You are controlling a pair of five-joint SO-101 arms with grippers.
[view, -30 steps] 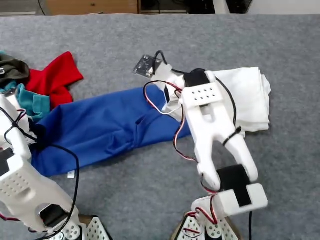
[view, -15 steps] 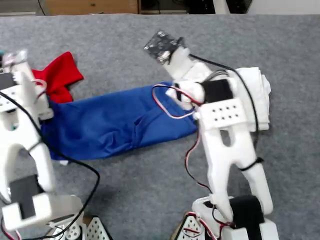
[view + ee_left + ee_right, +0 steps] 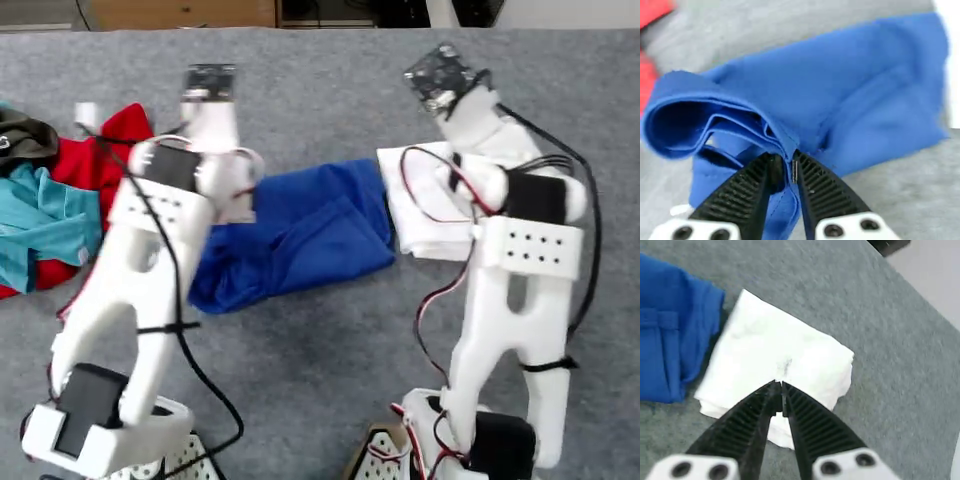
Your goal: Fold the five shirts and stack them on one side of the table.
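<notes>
Left gripper: the left arm's black ribbed gripper (image 3: 788, 162) has its jaws clamped on a bunched fold of the royal-blue cotton shirt (image 3: 855, 95), with cloth pinched between the tips

Right gripper: the right arm's black ribbed gripper (image 3: 779, 387) has its jaws pressed together with nothing between them, the tips over the folded white cotton shirt (image 3: 790, 352); whether they touch the cloth cannot be told

Royal-blue shirt: lies partly folded in the middle of the table (image 3: 300, 235), and the pinched end is doubled over into a rolled loop with several layers showing; its far end lies just beside the white shirt's edge

White shirt: folded into a thick rectangle on the right side of the table (image 3: 425, 215), flat on the cover

Left arm: white plastic arm (image 3: 150, 260) stretched from the near-left corner over the blue shirt's left end

Right arm: white plastic arm (image 3: 520, 270) stretched from the near edge over the white shirt, red and black wires along it

Unfolded heap: a crumpled red shirt (image 3: 100, 160), a teal shirt (image 3: 40, 225) and a dark olive garment (image 3: 20, 135) lie loose together at the table's left edge

Surface: grey felt table cover (image 3: 300, 380)
</notes>
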